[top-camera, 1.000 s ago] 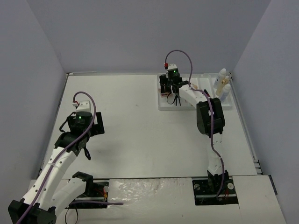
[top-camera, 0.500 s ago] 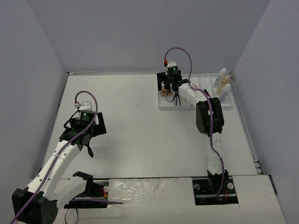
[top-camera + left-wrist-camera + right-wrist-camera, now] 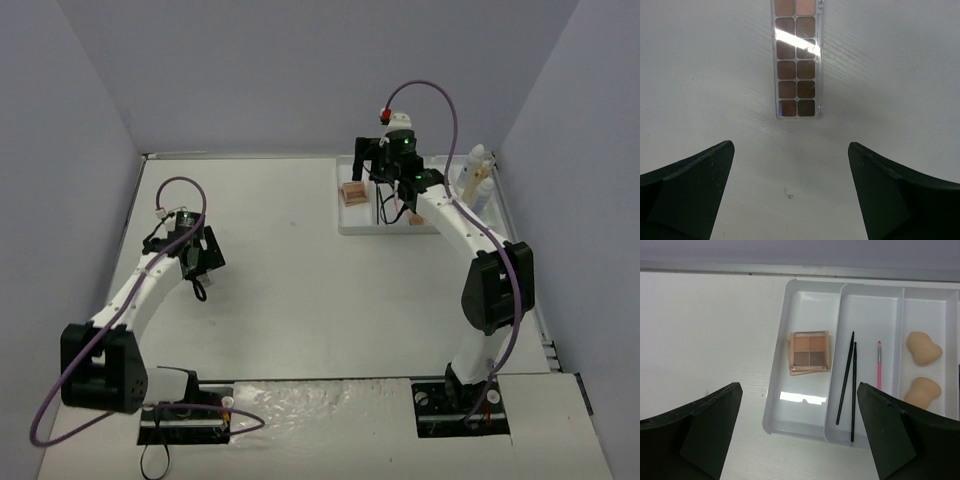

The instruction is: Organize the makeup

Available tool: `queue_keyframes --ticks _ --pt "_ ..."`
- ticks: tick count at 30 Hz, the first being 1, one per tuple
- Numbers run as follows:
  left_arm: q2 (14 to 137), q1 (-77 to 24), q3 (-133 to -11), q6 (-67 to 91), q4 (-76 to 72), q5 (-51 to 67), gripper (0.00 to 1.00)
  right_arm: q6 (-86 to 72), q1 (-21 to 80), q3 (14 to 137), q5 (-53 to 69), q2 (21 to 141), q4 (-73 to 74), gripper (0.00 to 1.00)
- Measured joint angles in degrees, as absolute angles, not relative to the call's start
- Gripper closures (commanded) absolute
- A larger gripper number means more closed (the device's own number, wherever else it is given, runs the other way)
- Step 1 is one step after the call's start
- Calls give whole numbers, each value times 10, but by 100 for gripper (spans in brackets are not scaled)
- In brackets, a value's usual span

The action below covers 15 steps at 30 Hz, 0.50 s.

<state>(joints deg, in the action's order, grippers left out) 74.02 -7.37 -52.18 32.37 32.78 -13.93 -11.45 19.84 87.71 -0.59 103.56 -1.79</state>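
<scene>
- My left tool (image 3: 790, 160): jaws spread wide, nothing between them, hanging over bare worktop (image 3: 700, 75) with the fingertips clear of everything.
- Long eyeshadow palette (image 3: 796, 65): flat on the worktop at 12 o'clock from my left tool, apart from both fingers. Two columns of brown and tan pans under a clear lid; its far end runs out of the wrist view.
- My right tool (image 3: 799, 390): jaws also wide apart and holding nothing, up above the white divided tray (image 3: 805, 305).
- From overhead, the tray sits toward 1 o'clock on the worktop.
- Square eyeshadow palette (image 3: 809, 353): lies flat in the tray's leftmost compartment, about mid-length.
- Two black pencils (image 3: 845, 378): next compartment at 3 o'clock of the square palette, side by side and nearly parallel.
- Pink pencil (image 3: 879, 367): same compartment, just at 3 o'clock of the black pair.
- Two peach sponges (image 3: 923, 347): next compartment over, one at 6 o'clock of the other.
- Bottles (image 3: 478, 180): upright at the tray's 3 o'clock end in the overhead view; too small to count.
</scene>
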Motion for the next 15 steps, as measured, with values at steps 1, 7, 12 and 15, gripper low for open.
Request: queue_keyframes --ticks 1,7,12,15 --pt "760 -59 -526 326 322 -130 3 -119 198 862 -6 1009 -20 3" --pt "859 -9 -535 330 285 -99 4 -133 198 759 -6 901 -33 2" --pt "900 -2 -545 326 259 -79 7 -143 198 684 5 873 -25 2" --pt "919 14 -550 320 237 -65 13 -151 198 655 19 858 -22 2"
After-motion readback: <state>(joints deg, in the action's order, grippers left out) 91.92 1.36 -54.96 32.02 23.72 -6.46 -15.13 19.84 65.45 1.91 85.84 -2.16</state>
